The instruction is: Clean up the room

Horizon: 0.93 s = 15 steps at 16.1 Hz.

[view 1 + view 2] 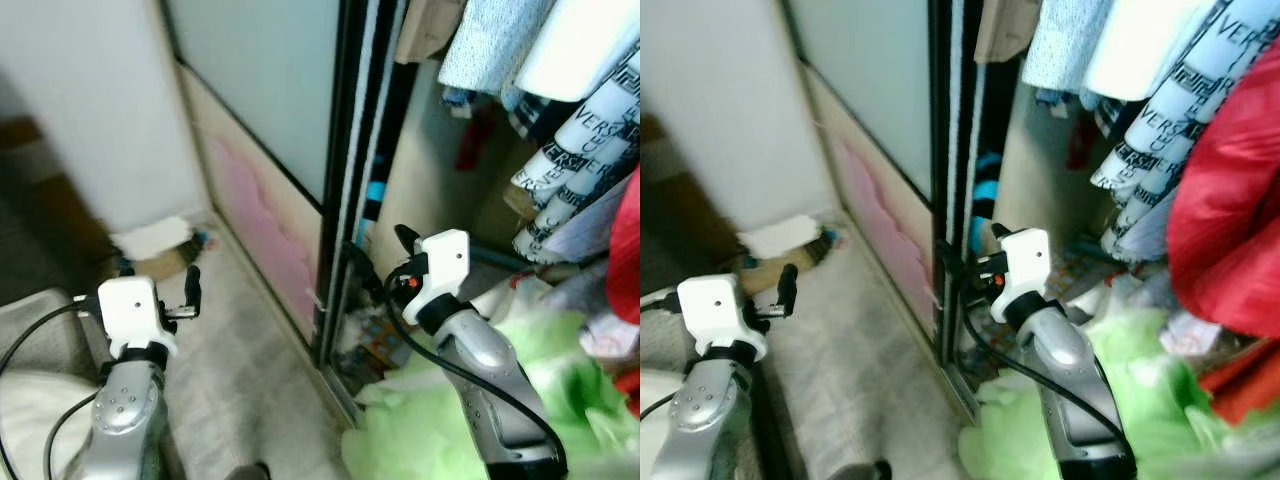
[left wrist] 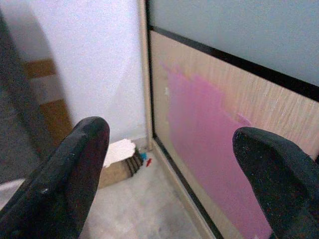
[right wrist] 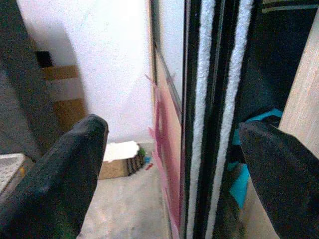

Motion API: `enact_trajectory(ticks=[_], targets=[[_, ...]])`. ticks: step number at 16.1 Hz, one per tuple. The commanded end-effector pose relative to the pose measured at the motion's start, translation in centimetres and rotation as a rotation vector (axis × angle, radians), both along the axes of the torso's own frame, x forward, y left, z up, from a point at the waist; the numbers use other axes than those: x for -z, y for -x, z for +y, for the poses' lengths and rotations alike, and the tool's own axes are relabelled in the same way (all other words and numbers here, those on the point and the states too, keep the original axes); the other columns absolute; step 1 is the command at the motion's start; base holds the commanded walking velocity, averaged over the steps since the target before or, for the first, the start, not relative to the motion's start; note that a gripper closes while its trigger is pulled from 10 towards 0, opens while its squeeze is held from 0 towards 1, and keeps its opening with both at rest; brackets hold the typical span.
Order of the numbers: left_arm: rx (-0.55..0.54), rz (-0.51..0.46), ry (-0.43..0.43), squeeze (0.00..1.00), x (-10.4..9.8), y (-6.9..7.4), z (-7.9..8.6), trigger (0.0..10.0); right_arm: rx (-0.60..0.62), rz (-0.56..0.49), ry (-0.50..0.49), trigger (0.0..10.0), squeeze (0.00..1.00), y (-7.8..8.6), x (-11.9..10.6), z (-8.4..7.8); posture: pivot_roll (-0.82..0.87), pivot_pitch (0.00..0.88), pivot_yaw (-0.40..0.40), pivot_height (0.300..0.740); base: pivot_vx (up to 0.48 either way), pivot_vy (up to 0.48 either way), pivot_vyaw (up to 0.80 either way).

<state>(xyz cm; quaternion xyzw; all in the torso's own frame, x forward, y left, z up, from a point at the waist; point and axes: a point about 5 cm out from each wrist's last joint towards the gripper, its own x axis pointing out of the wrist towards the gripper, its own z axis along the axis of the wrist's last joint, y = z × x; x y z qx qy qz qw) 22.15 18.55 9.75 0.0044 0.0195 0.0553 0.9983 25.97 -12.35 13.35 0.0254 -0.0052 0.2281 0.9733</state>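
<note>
My left gripper [image 1: 158, 280] is held out open and empty over the pale floor, facing the sliding wardrobe door [image 1: 270, 150] with its pink patch [image 2: 199, 124]. Open and empty too, my right gripper [image 1: 385, 255] sits at the door's black edge [image 3: 219, 99], by the open side of the wardrobe. A light green cloth [image 1: 560, 350] is heaped at the wardrobe's foot, under my right arm. In the far corner a white item lies on a small brown box [image 2: 117, 159].
Hanging clothes [image 1: 580, 130] and a red garment [image 1: 1230, 220] crowd the right side. Small packets [image 1: 375, 340] lie on the wardrobe floor by the door track. A white wall [image 1: 100, 110] closes the left. A pale basket [image 1: 30, 320] stands at my lower left.
</note>
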Motion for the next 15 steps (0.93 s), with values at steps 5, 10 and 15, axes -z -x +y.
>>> enact_trajectory(ticks=[5,10,15], targets=[[-0.002,0.009,-0.018,0.00,-0.11,-0.13,0.29,10.0,0.021,0.030,-0.013,10.0,0.00,-0.30,0.45,0.00,-0.05,0.000,-0.020,0.740,0.000,0.000,0.80],[-0.004,0.027,-0.001,0.00,0.02,-0.14,0.08,10.0,0.022,0.040,-0.006,10.0,0.00,-0.67,0.75,0.27,-0.04,0.000,-0.019,0.740,0.000,0.000,0.80],[-0.040,0.054,-0.006,0.00,0.07,-0.06,0.45,10.0,0.010,0.038,-0.005,10.0,0.00,-1.13,0.83,0.75,-0.03,0.000,-0.021,0.740,0.000,0.000,0.79]])
